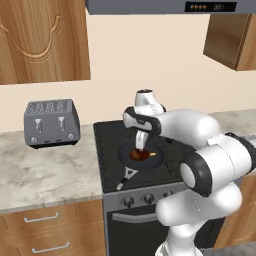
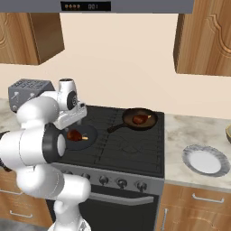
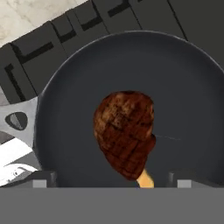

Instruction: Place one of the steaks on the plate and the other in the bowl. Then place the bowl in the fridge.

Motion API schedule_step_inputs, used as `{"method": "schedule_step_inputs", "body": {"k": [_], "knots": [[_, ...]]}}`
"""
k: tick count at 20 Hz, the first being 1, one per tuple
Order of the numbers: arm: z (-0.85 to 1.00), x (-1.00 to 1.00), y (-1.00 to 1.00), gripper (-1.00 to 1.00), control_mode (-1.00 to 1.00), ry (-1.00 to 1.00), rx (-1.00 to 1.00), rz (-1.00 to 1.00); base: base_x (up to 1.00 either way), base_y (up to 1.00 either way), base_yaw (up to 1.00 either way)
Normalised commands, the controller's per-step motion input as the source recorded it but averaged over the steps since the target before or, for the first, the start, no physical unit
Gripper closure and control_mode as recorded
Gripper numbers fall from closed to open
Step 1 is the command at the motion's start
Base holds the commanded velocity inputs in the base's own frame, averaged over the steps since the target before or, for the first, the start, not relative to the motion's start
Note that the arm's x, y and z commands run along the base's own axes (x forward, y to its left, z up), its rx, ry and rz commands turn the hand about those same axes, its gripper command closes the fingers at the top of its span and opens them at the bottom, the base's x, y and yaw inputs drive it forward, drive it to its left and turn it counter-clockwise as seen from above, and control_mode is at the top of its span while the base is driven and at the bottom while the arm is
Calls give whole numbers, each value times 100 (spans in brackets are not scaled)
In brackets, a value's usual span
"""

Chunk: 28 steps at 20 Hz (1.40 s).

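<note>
One steak (image 3: 126, 133), reddish-brown with grill marks, lies in a black skillet (image 3: 183, 87) on the stove's front left burner. My gripper (image 3: 113, 178) hangs open just above it, a fingertip (image 3: 43, 178) on either side and nothing held. From the left base the gripper (image 1: 141, 145) points down onto that steak (image 1: 139, 154). The other steak (image 2: 140, 119) sits in a second skillet (image 2: 151, 122) at the back of the stove. The white plate (image 2: 205, 161) rests on the counter to the right, and a sliver of the bowl (image 2: 228, 133) shows at the right edge. The fridge is out of view.
The black stove (image 2: 126, 144) has knobs along its front. A grey toaster (image 1: 51, 122) stands on the marble counter (image 1: 45, 175) to the left. Wooden cabinets (image 1: 40, 40) and a range hood (image 1: 150, 6) hang overhead. The near skillet's handle (image 1: 125, 179) points toward the front.
</note>
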Motion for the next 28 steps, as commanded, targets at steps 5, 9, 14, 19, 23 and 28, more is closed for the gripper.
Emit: {"method": "schedule_step_inputs", "body": {"k": [5, 9, 14, 19, 23, 28], "knots": [[-41, 8, 19, -100, -100, 7, 2, 25, 0, 0, 0], [-27, -1, 4, -100, -100, 15, 0, 11, 0, 0, 0], [-18, 0, -1, -100, -100, 10, 0, 3, 0, 0, 0], [-15, -19, -12, -100, -100, 1, 3, 1, 0, 0, 0], [-2, -60, -20, -100, -100, -8, 9, 0, 0, 0, 0], [-13, -17, -45, -100, -100, -5, 10, 0, 0, 0, 0]]}}
